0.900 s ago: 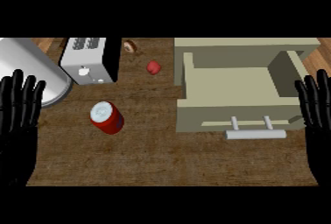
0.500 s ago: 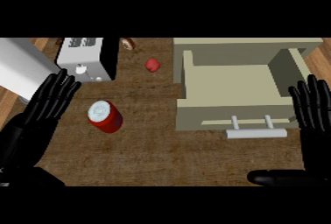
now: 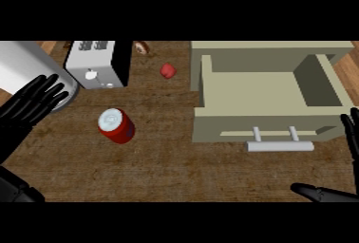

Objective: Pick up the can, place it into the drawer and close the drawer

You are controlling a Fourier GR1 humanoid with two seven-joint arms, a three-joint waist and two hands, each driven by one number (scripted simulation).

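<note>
A red can (image 3: 116,126) with a white top stands on the wooden counter, left of centre. The beige drawer (image 3: 265,90) is pulled open at the right, its inside bare and its pale bar handle (image 3: 279,144) facing me. My left hand (image 3: 29,107) is open at the left edge, fingers straight, a short way left of the can and not touching it. My right hand (image 3: 349,133) shows only at the right edge, fingers straight, with its thumb (image 3: 322,192) lower down, just right of the drawer front.
A white toaster (image 3: 98,64) stands behind the can at the back left. A large white rounded appliance (image 3: 21,66) fills the far left corner behind my left hand. A small red object (image 3: 168,70) and a brown item (image 3: 143,47) lie near the back edge.
The view has shifted, so everything sits further right. My left hand has moved outward to the left, away from the can. My right hand has slid to the right edge and lower.
</note>
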